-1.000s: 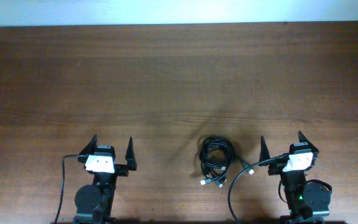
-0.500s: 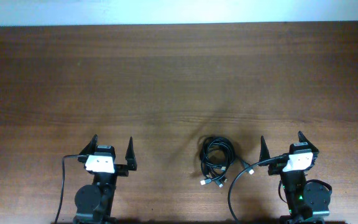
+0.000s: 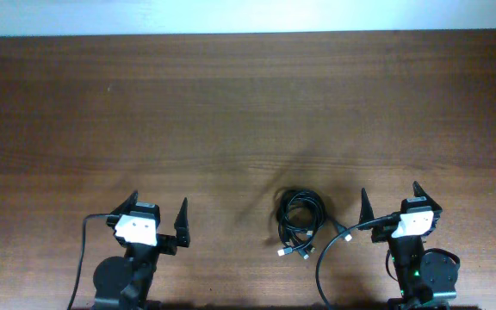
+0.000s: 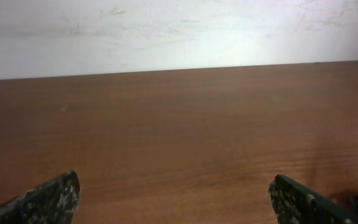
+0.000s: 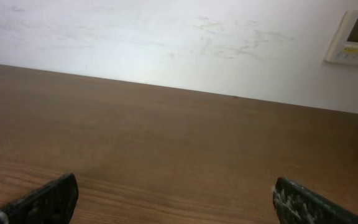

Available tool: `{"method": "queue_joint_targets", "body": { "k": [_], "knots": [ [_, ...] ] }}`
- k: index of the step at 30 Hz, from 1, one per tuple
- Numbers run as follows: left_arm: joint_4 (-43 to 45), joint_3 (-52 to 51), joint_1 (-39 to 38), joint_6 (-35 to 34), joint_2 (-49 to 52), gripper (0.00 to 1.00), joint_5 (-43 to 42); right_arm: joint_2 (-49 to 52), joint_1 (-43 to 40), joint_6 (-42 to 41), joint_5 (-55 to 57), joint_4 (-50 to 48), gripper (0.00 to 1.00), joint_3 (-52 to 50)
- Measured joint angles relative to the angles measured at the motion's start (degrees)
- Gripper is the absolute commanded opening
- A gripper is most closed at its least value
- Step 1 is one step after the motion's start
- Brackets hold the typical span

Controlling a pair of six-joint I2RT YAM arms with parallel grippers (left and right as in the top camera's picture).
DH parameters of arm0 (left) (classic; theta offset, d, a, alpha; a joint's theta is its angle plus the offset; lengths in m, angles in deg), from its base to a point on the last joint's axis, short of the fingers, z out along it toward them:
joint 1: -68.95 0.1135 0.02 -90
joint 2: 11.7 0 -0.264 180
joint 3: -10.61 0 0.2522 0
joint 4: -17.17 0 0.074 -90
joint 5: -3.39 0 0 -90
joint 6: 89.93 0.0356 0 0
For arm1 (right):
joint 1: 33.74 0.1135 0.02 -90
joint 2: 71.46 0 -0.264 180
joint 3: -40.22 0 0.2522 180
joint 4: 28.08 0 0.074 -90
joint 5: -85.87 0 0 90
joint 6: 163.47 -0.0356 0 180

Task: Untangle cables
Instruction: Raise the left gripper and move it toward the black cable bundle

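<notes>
- The cables (image 3: 299, 224) lie in 1 small tangled bundle on the tabletop (image 3: 231, 103), near its front edge and right of centre in the overhead view.
- The bundle is a set of overlapping black loops. Several small silver plug ends (image 3: 293, 253) stick out at its near side, pointing toward the robot.
- It sits between the 2 arms, much nearer the right one, and neither gripper touches it.
- The left gripper (image 3: 158, 201) stands wide open and holds nothing. It is well apart from the bundle, on the bundle's left.
- In the left wrist view, the left gripper (image 4: 174, 180) shows only bare wood between its 2 dark fingertips, with a pale wall beyond the tabletop's far edge.
- The right gripper (image 3: 390, 191) is also spread wide and empty, just to the right of the bundle.
- The right wrist view shows the same gap in the right gripper (image 5: 175, 182), with nothing in it but tabletop.
- A white wall panel (image 5: 356, 38) with a small screen (too blurred to read) hangs at the upper right of that view.
- The right arm's own thicker black lead (image 3: 321, 267) curves past the bundle's right side. Whether the two touch cannot be told.
</notes>
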Motion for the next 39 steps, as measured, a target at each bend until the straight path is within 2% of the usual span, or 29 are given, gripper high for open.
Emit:
{"method": "queue_joint_targets", "body": {
  "k": [5, 12, 19, 26, 29, 39],
  "knots": [
    [-2.84, 6.12, 0.00, 0.42, 7.08, 0.99, -1.05, 0.00, 0.00, -0.02, -0.13, 0.00, 0.99, 0.00],
    [-9.14, 17.94, 0.00, 2.86, 23.98, 0.99, -3.21, -0.11, -0.02, -0.04, -0.13, -0.02, 0.99, 0.00],
    [-13.00, 25.31, 0.04, 4.70, 39.39, 0.99, -6.51, -0.11, -0.02, -0.02, -0.13, -0.02, 0.99, 0.00],
    [-22.18, 35.74, 0.04, 7.32, 54.82, 0.99, -8.61, -0.11, -0.02, -0.02, -0.13, -0.02, 0.99, 0.00],
    [-22.91, 36.94, 0.04, 7.54, 57.57, 0.99, -9.44, -0.11, -0.02, -0.04, -0.13, -0.02, 0.99, 0.00],
    [-25.09, 37.16, 0.04, 7.69, 57.61, 0.99, -10.27, -0.11, -0.02, -0.04, -0.13, -0.02, 0.99, 0.00]
  ]
}}
